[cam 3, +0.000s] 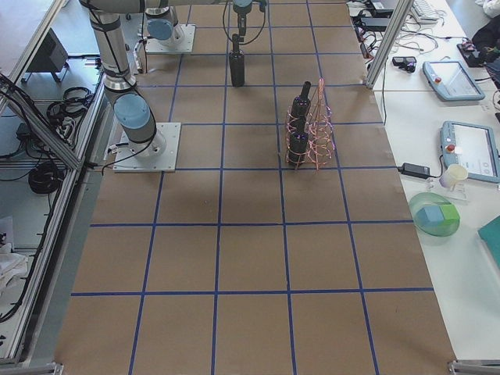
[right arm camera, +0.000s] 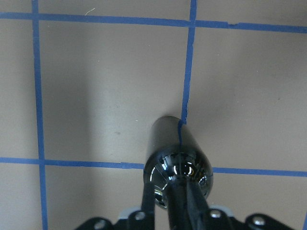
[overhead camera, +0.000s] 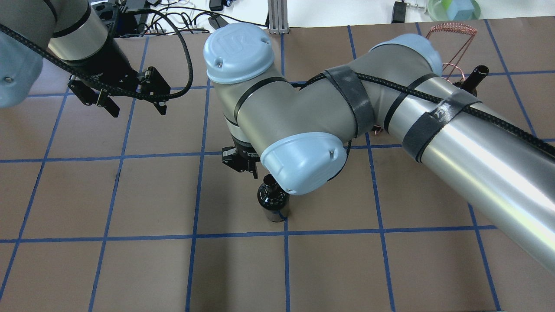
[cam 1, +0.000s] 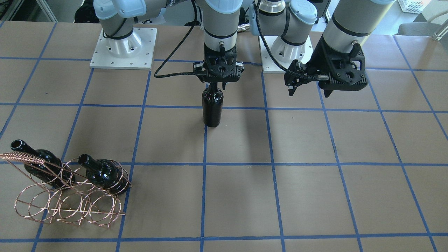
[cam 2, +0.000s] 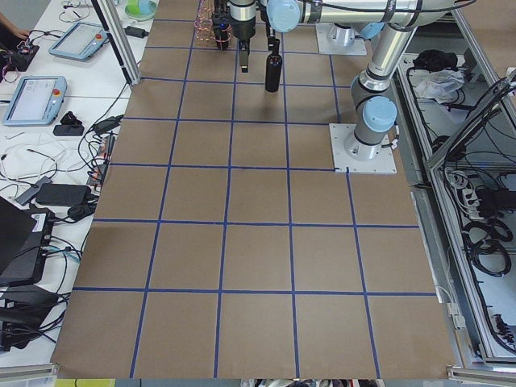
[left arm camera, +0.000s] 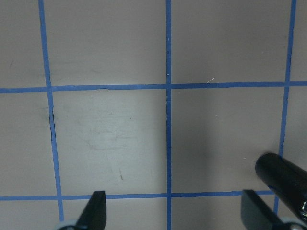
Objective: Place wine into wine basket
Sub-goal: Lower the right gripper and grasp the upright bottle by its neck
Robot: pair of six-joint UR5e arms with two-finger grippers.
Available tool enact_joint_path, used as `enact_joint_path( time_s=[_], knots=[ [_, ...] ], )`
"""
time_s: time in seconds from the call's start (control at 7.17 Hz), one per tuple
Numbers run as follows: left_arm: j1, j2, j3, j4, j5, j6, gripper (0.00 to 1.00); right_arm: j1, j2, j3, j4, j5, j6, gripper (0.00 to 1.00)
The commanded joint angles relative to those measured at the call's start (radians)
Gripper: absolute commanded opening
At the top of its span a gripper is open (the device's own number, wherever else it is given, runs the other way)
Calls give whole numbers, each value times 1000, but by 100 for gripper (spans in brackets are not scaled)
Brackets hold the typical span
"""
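Note:
A near-black wine bottle stands upright near the table's middle, on or just above the paper; I cannot tell which. My right gripper is partly open around its neck from above. The right wrist view shows the fingers loose around the neck over the bottle's shoulder. The bottle also shows in the overhead view. My left gripper hangs open and empty over bare paper, its jaws wide apart in the left wrist view. The copper wire wine basket stands far off, toward my right.
Two alike bottles lie tilted in the basket's loops, necks up. The basket's twisted handle shows past my right arm in the overhead view. A blue tape grid covers the brown table.

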Motion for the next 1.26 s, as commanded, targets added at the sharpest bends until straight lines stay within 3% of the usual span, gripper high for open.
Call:
enact_joint_path(
  time_s=[0.0,0.42,0.56,0.7,0.84,0.98,1.12],
  knots=[
    [-3,-2,0,1,-2,-7,100,1,-1,8,19,-1,6,98],
    [-3,-2,0,3,-2,-7,100,4,-1,8,91,0,14,96],
    [-3,-2,0,3,-2,-5,100,4,-1,8,88,3,14,85],
    [-3,-2,0,1,-2,-5,100,4,1,6,85,3,14,42],
    [-3,-2,0,1,-2,-5,100,4,2,3,76,3,12,21],
    [-3,-2,0,1,-2,-5,100,4,2,0,74,2,6,15],
    [-3,-2,0,1,-2,-5,100,3,2,-1,73,2,0,0]
  ],
)
